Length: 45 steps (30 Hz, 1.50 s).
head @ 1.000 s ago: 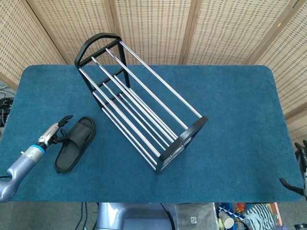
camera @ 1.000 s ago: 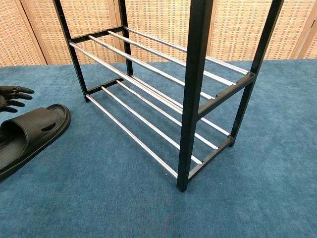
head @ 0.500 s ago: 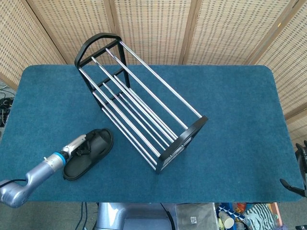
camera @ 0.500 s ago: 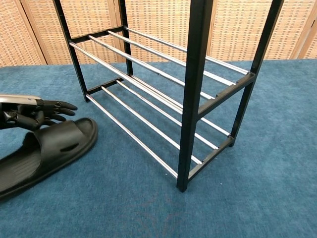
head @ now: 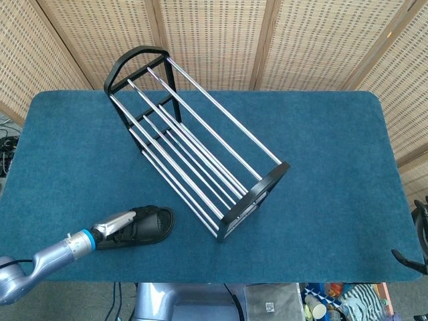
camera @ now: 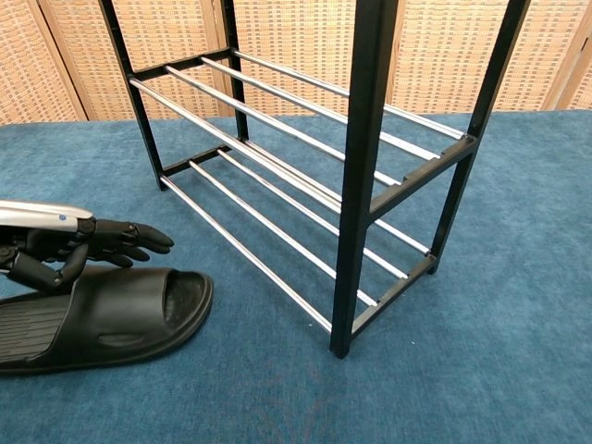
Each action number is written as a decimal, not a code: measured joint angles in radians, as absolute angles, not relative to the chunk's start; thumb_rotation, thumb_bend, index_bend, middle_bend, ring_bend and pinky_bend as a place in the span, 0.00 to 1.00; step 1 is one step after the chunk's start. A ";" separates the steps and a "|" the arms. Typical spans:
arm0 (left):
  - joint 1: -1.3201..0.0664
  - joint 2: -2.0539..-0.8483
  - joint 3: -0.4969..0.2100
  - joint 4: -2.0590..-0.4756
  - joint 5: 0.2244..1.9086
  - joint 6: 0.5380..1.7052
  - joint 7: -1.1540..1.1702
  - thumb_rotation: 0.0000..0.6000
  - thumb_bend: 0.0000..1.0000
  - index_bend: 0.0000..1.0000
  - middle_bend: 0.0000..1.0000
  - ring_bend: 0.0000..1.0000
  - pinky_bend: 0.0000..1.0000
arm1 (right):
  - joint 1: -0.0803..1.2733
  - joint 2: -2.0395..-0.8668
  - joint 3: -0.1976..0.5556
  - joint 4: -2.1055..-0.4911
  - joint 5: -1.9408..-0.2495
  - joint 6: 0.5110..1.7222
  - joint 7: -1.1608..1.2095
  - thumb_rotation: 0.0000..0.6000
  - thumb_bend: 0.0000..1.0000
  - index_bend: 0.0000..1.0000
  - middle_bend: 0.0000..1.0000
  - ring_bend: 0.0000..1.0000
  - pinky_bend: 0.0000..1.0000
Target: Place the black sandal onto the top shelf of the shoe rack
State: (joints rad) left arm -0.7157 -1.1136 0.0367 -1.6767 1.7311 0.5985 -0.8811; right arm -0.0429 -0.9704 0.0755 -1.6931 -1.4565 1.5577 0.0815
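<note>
While the arms work at a blue table (head: 321,154):
Shoe rack (head: 194,144): black frame, chrome rails, standing mid-table; all three shelves bare.
Black sandal (camera: 102,319): flat on the cloth, near the front-left edge, toe toward the rack, apart from it.
Left hand (camera: 79,248): moving over the sandal's strap, fingers (camera: 139,236) extended; grip unclear.
Right hand (head: 418,237): at the table's right edge, mostly cut off; cannot tell its state.

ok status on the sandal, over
Left hand over the black sandal, grip unclear. Right hand idle at the table edge. Sandal flat on the table, shoe rack top shelf unobstructed.
</note>
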 measured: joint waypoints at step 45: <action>-0.357 -1.274 0.104 -1.542 1.448 1.037 0.048 1.00 0.08 0.00 0.00 0.00 0.00 | -0.044 -0.951 0.066 -1.712 -1.466 1.547 0.115 1.00 0.00 0.00 0.00 0.00 0.00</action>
State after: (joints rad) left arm -0.3575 -1.2743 0.1036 -1.5415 1.4484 1.0372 0.0482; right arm -0.0439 -0.9506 0.0659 -1.7115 -1.4656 1.5470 0.1154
